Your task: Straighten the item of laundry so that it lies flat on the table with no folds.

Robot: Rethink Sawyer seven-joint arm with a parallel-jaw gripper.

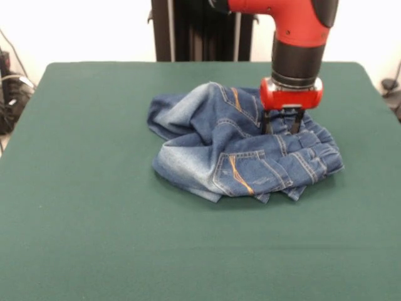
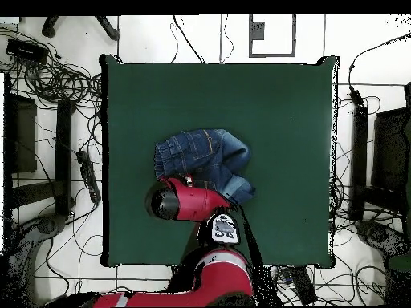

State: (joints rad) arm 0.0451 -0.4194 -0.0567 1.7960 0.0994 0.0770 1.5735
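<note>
With the gripper [image 1: 281,128] set down on the waistband at the right of the bunched jeans [image 1: 238,157], mid-table [image 1: 94,219], it is not clenched; once it is, best drag outward slowly, keeping 1 layer pinched.

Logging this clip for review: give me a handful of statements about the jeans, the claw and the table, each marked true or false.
1. The jeans lie spread flat with both legs straight. False: they are bunched in a crumpled heap with many folds.
2. The claw is down at the heap's edge, its tips at the denim. True.
3. The jeans hang over the table's edge. False: they sit wholly on the green top, well inside its edges.
4. Orange stitching shows on a pocket facing the front camera. True.
5. A second garment lies beside the jeans. False: the jeans are the only clothing on the table.
</note>
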